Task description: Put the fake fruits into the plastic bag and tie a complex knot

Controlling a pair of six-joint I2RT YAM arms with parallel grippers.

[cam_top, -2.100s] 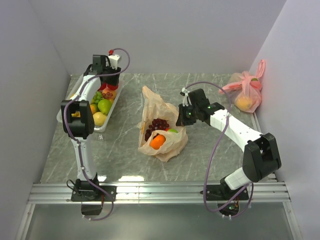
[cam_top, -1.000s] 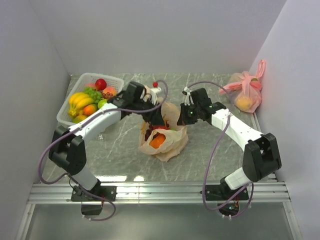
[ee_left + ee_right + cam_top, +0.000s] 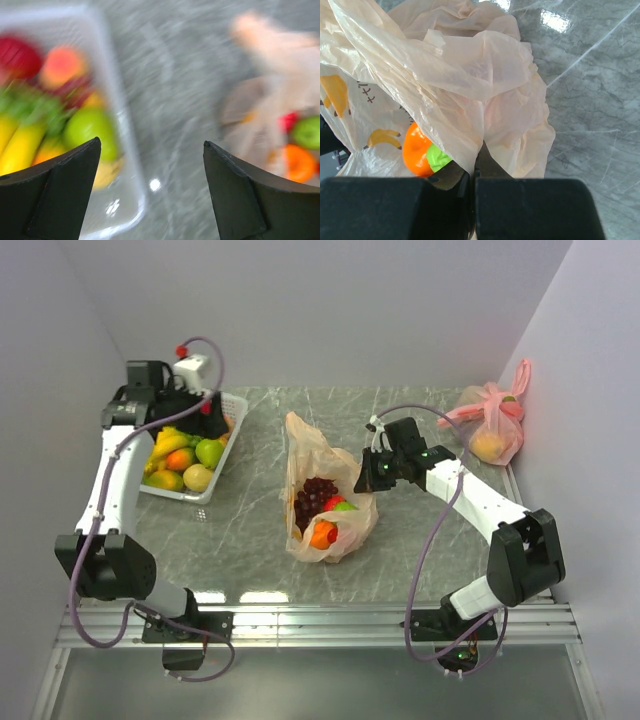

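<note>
Black fingers [image 3: 55,195] of the left hand [image 3: 151,150] stand wide apart with nothing between them; I judge it empty. Its wrist view is blurred but shows the white basket [image 3: 178,496] to one side and bare counter [image 3: 250,540] in the middle. From overhead, this hand hangs over the far end of the basket, where fake fruits [image 3: 209,452] remain: a green apple, bananas and others.

The right hand [image 3: 474,169] is closed tight on a fold of the plastic bag [image 3: 470,65], pinching its rim on the side nearer the right arm. The bag lies mid-counter, mouth gaping, with purple grapes [image 3: 318,492], an orange [image 3: 321,534] and a green and a red piece inside. A pink tied bag [image 3: 495,430] sits well apart in the far right corner.

Assessment: loading is the step in hand, partly done; the knot is not started. The next move calls for lowering the left hand onto a single fruit, closing squarely since glossy surfaces may slip, and carrying it to the bag. The right-hand pinch should hold so the mouth does not collapse.
</note>
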